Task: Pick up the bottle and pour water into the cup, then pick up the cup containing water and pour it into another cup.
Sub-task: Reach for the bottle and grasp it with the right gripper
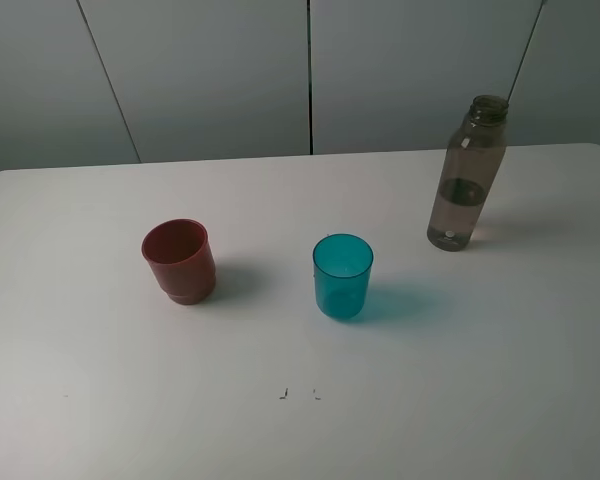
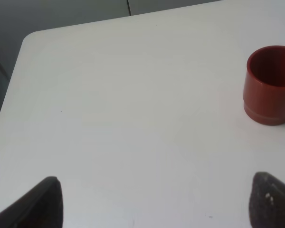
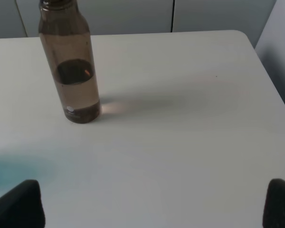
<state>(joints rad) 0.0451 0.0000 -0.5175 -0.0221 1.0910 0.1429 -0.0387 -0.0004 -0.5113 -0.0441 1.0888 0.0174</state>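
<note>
Smoky plastic bottle (image 1: 467,175) looks part-full, probably light but slick; grip mid-body; left gripper (image 2: 159,204) and right gripper (image 3: 149,206) both wide open, empty.

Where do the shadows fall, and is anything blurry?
Exterior high view: the red-brown cup, teal cup and bottle each cast soft shadows rightward, the teal one tinted. Left wrist view: the left pincer has dark, blurred tips at the frame edge.

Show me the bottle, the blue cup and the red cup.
bottle (image 1: 467,178), high view, mid body.
blue cup (image 1: 342,290), high view, side wall.
red cup (image 2: 268,100), left wrist view, outer wall.
</note>
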